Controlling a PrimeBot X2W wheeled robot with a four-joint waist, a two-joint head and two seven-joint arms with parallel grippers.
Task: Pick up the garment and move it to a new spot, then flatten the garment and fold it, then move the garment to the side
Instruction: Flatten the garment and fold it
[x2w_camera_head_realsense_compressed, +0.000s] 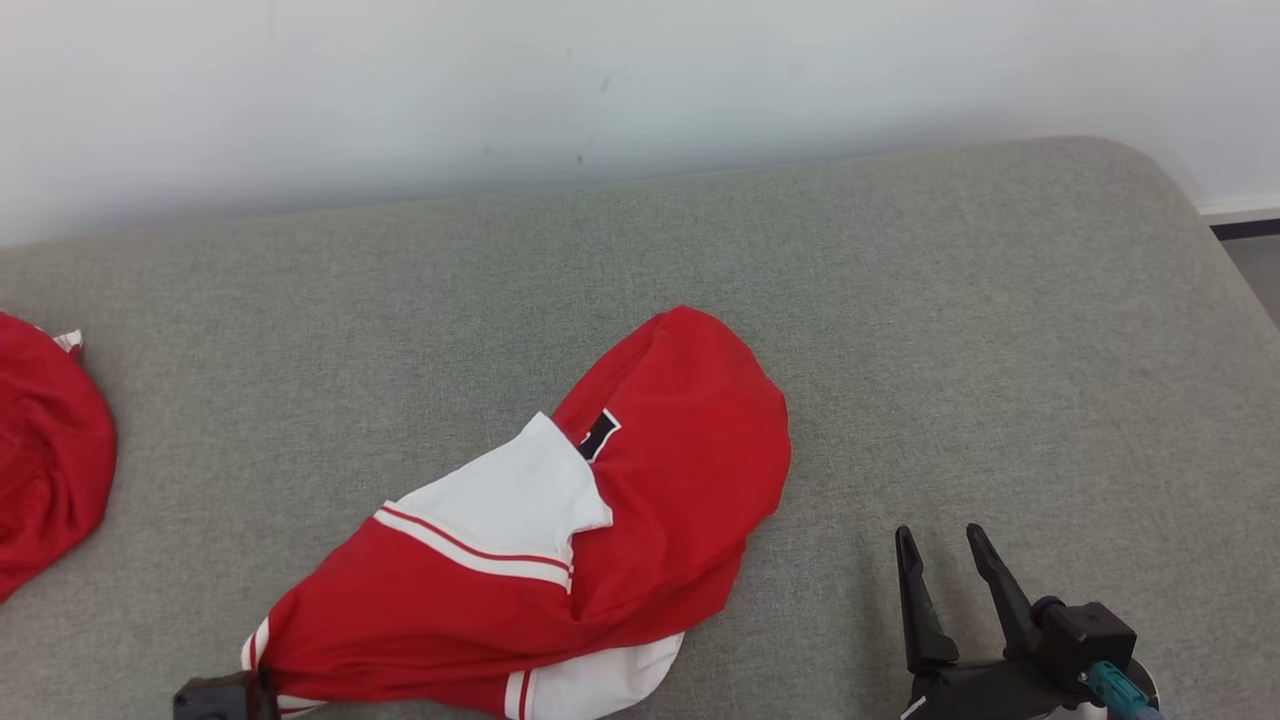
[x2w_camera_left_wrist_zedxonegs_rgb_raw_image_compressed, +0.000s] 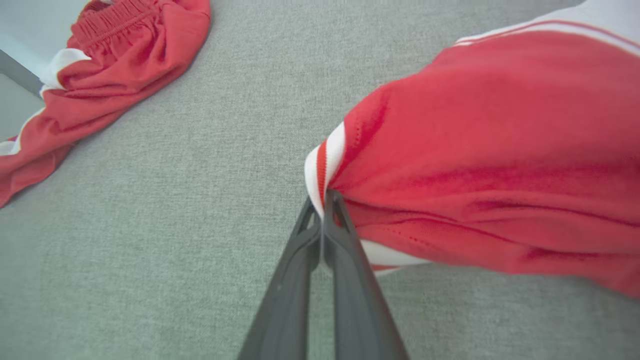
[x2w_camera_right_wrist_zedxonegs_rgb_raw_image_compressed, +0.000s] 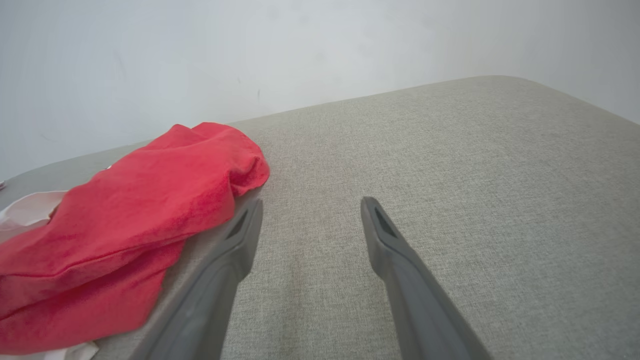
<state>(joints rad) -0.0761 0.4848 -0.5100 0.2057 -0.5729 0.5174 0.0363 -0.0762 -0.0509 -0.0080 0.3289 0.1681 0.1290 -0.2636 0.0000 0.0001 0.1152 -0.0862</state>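
A red garment (x2w_camera_head_realsense_compressed: 640, 500) with white panels and stripes lies crumpled on the grey cushion, near the front middle. Its striped corner (x2w_camera_left_wrist_zedxonegs_rgb_raw_image_compressed: 325, 165) is pinched between the fingers of my left gripper (x2w_camera_left_wrist_zedxonegs_rgb_raw_image_compressed: 324, 200), which is shut on it at the lower left of the head view (x2w_camera_head_realsense_compressed: 245, 690). The garment (x2w_camera_left_wrist_zedxonegs_rgb_raw_image_compressed: 490, 165) bulges up to the right of those fingers. My right gripper (x2w_camera_head_realsense_compressed: 940, 545) stands open over bare cushion to the right of the garment. In the right wrist view its fingers (x2w_camera_right_wrist_zedxonegs_rgb_raw_image_compressed: 310, 205) are spread, with the garment (x2w_camera_right_wrist_zedxonegs_rgb_raw_image_compressed: 150, 210) beside the left finger.
A second red and white garment (x2w_camera_head_realsense_compressed: 45, 450) lies at the left edge of the cushion, its elastic waistband (x2w_camera_left_wrist_zedxonegs_rgb_raw_image_compressed: 115, 20) showing. The grey cushion (x2w_camera_head_realsense_compressed: 1000, 330) ends at a white wall behind and rounds off at the far right corner.
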